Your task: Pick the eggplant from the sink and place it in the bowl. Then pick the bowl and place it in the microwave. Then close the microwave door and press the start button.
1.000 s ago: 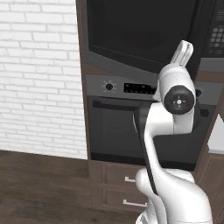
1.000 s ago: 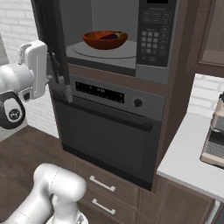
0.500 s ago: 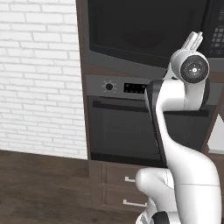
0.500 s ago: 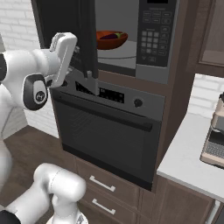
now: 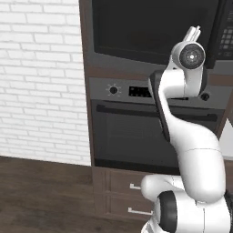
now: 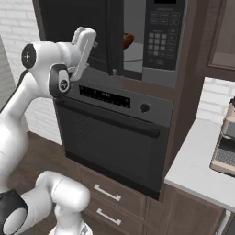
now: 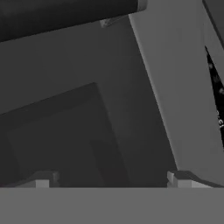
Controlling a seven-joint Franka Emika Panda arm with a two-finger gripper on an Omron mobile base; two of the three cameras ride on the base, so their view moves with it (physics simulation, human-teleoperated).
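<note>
The two-finger gripper [image 7: 111,177] is seen spread wide with nothing held between its small pale finger tips [image 7: 43,179], and it is pressed close against the outer face of the large black side-hinged microwave door [image 6: 75,27]. In the right base view the white hand [image 6: 82,50] is laid on that door just short of its free edge, where the long vertical dark bar handle [image 6: 111,39] is found a little beyond the fingers. The door is judged to be most of the way swung, with only a narrow gap left. Through that gap, past the handle from the gripper, a sliver of the wide reddish-brown wooden bowl [image 6: 128,40] is seen on the round pale turntable inside the built-in dark grey microwave [image 6: 158,78]. The small dark purple eggplant cannot be made out from here. The keypad panel [image 6: 160,43] lies further on the same side, beyond the gap.

Several failures are thought possible. If the push is ended early, the door may be left unlatched and the start button would be pressed to no effect. If the fingers are slid toward the free edge, they could be caught on the bar handle or pinched in the closing gap. If the hand is carried on to the keypad while spread this wide, two buttons could be struck at once, or the wrong one
</note>
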